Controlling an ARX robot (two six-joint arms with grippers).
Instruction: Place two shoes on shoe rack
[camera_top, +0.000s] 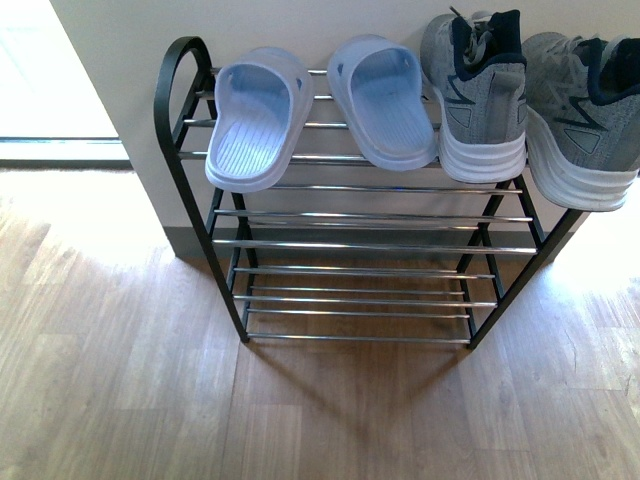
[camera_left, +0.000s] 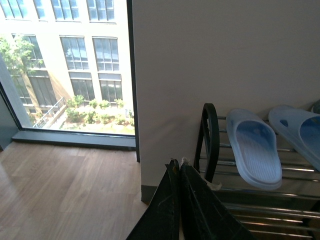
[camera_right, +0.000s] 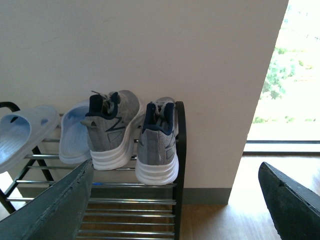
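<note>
Chrome bars carry everything on the shoe rack's top shelf: two pale blue slide sandals beside two grey knit sneakers with white soles, heels outward. Facing the rack, well apart from it, the left pincer is pressed closed, the right pincer spread wide, both empty.

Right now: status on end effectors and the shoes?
Left end effector shut, empty; right end effector open, empty. Both sandals and both sneakers on shoe rack top shelf. Nothing in the way.
</note>
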